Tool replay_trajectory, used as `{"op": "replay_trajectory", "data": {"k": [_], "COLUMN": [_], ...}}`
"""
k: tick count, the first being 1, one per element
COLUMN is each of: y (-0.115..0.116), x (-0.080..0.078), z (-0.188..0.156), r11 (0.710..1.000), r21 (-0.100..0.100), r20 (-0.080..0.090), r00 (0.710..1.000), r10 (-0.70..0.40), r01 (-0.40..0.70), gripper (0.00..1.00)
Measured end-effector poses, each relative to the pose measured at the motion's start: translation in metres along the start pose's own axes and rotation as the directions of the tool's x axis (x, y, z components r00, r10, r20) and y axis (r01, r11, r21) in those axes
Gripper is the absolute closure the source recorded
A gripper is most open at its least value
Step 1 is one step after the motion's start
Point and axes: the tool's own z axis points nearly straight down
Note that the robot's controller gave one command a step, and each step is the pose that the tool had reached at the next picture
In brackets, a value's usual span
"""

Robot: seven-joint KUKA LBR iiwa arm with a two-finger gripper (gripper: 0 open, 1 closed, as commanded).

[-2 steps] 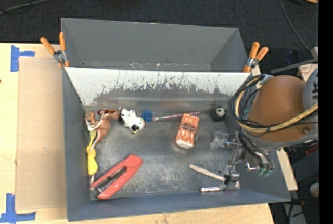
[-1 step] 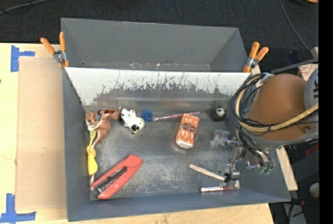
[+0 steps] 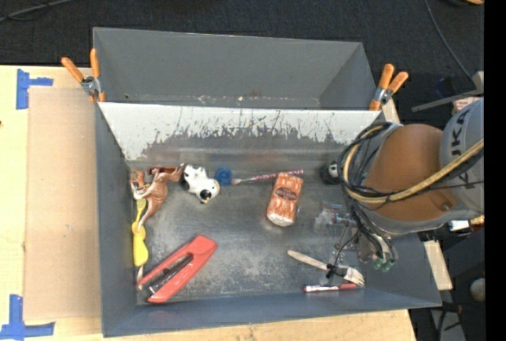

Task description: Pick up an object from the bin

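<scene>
The gripper [image 3: 353,252] hangs low in the near right corner of the grey bin [image 3: 229,70], under the orange cover [image 3: 407,173] of the arm and its looped cables [image 3: 360,161]. It is dark and partly hidden by its own wrist, so I cannot tell if it is spread or pressed together, and I see no thing inside it.

Directly under and beside it lies a pale stick [image 3: 312,259] with a whitish end, resting flat and slanted on the bin floor. A thin red pen [image 3: 326,288] lies just in front of the stick, near the front wall. A small clear plastic piece [image 3: 328,217] is just to the left of the gripper.

More to the middle stands an orange-brown toy car [image 3: 285,198], well apart from the gripper. Behind it lies a thin pink stick [image 3: 265,176] with a small blue thing [image 3: 224,176] at its left end, and next to that a black and white toy animal [image 3: 199,183] (it looks like a cow). A small black round thing [image 3: 332,170] sits by the back wall, close to the cables.

On the left side are a brown toy figure [image 3: 154,181], a long yellow thing [image 3: 140,233] along the wall, and a red utility knife [image 3: 178,268] lying slanted near the front left corner.
</scene>
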Motion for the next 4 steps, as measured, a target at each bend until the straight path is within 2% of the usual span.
{"op": "replay_trajectory", "data": {"k": [1,2,3,4], "y": [0.003,0.0073,0.0044,0.0055], "x": [-0.008,-0.0039,-0.0075,-0.0057], "z": [0.0475,0.0466,0.0469,0.0466], "r11": [1.0,0.984,0.999,0.994], "r21": [0.0,0.0,-0.001,0.0], "r20": [-0.008,-0.012,-0.007,-0.011], "r00": [1.0,0.984,0.999,0.994], "r10": [-0.005,0.18,0.048,0.112], "r01": [0.005,-0.18,-0.048,-0.112], "gripper": [0.0,0.0,0.0,1.0]}}
